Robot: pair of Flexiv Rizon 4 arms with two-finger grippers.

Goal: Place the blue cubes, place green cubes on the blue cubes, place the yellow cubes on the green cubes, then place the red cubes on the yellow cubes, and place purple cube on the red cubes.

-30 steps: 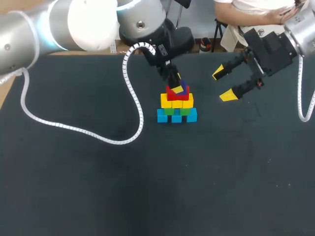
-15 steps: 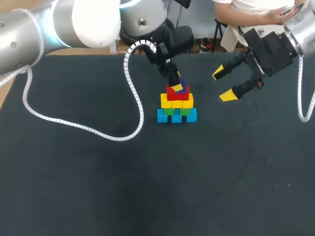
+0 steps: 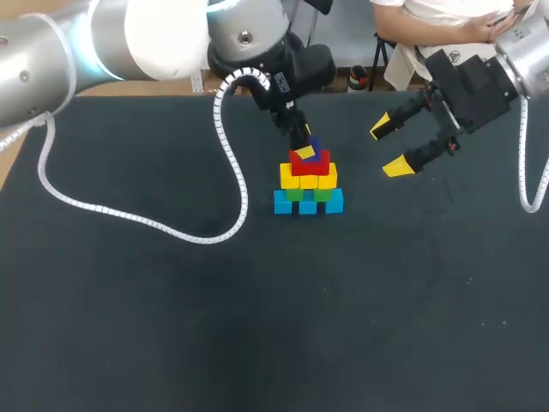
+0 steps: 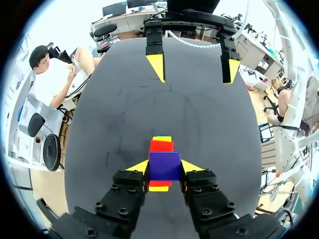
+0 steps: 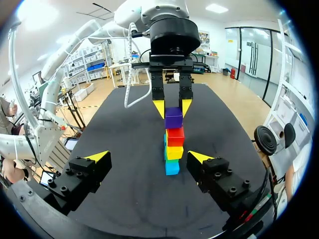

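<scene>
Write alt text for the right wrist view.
The left gripper, reaching from above, is shut on a purple cube set on a red cube, with a yellow cube and a blue cube below, on the black table. The right gripper is open, short of the cubes.
</scene>
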